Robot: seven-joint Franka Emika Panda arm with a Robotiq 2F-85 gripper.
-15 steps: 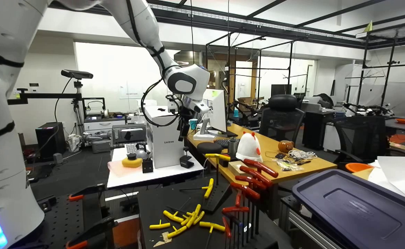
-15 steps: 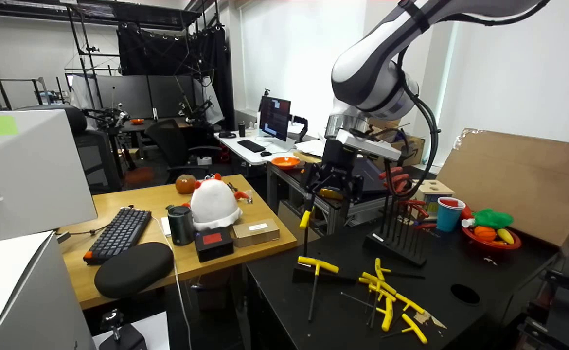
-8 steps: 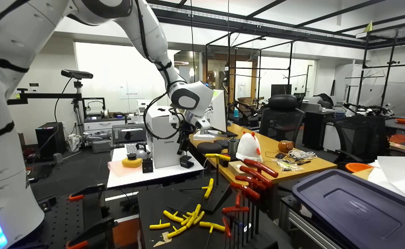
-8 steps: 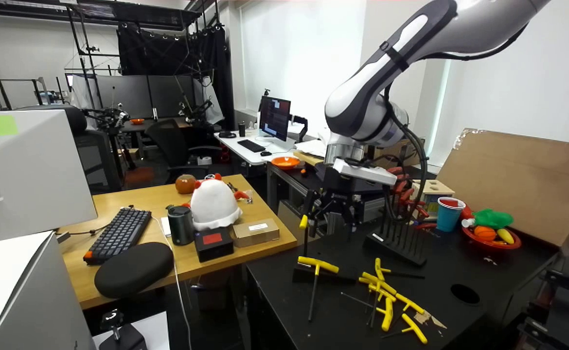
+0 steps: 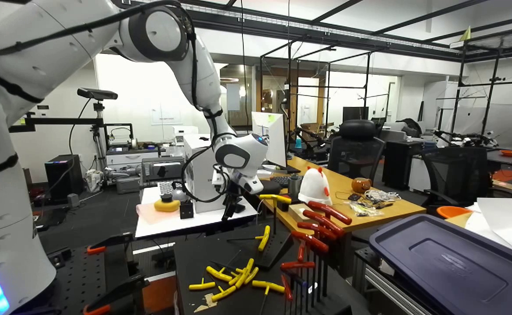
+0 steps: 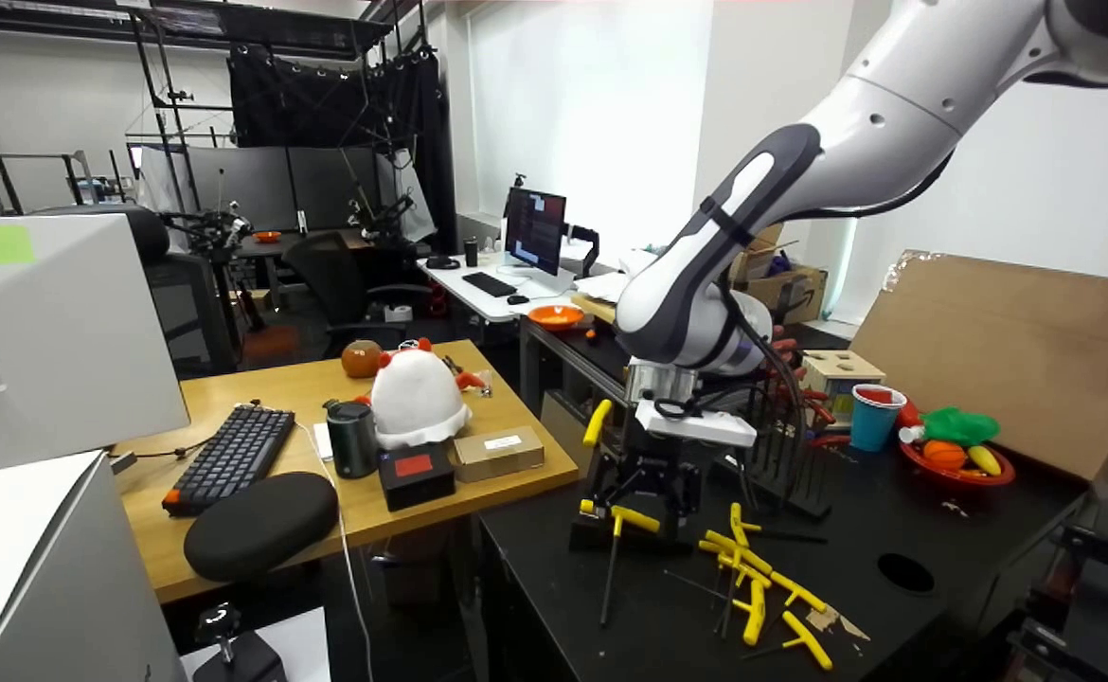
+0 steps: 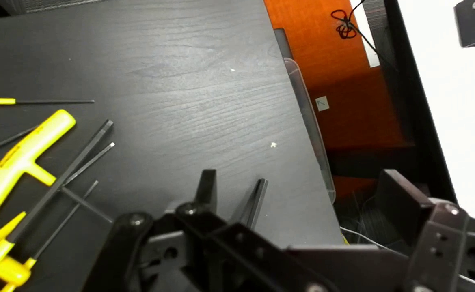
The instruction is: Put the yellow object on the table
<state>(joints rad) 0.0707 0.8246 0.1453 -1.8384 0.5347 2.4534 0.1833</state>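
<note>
Several bright yellow T-handles with thin dark shafts lie in a crossed pile [image 5: 238, 278] on the black table [image 5: 194, 253]. The pile also shows in an exterior view [image 6: 743, 559] and at the left of the wrist view [image 7: 22, 162]. One yellow-handled key [image 5: 275, 198] stands upright in a small black stand [image 5: 275, 249]. Another yellow T-handle [image 5: 263, 238] is beside that stand. My gripper [image 5: 228, 214] is low over the table's far part, beside the stand; it partly covers that area [image 6: 642, 507]. In the wrist view the gripper [image 7: 302, 182] is open, with a dark shaft tip [image 7: 258, 200] showing between its fingers.
Red-handled tools [image 5: 321, 223] stand in a rack near the table's side. A red bowl of toys [image 6: 956, 469] and a blue cup [image 6: 876, 417] stand at the table's back. A wooden desk [image 5: 369, 205] and a large white box [image 5: 208, 188] are close by.
The arm has bent down and the open gripper has sunk towards the table, close to the small stand. The yellow-handled tools have not moved.
</note>
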